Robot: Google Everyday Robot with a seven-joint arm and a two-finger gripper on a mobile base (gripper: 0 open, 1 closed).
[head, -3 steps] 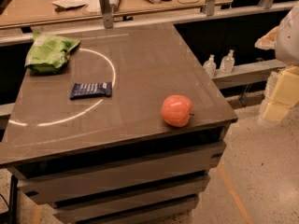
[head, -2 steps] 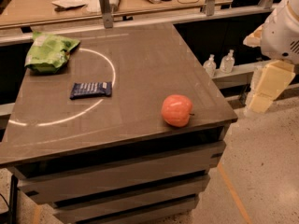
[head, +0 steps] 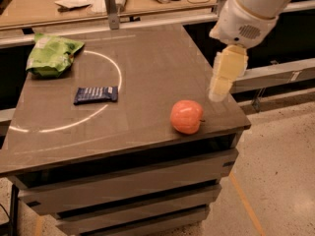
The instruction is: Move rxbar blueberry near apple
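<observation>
The hand (head: 217, 93) hangs pointing down above the counter's (head: 152, 58) right edge, touching nothing; whether it is released or clenched I cannot tell. Just left and nearer lies the apple (head: 187, 117). The rxbar blueberry (head: 96, 95) lies flat well left of it, and the green chip bag (head: 51, 55) sits far left.

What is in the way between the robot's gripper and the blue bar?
Nothing visible. The gripper hangs over the table's right edge, and only bare tabletop lies between it and the bar. The apple sits nearer the front, just off that line. The chip bag lies beyond the bar, far left.
</observation>
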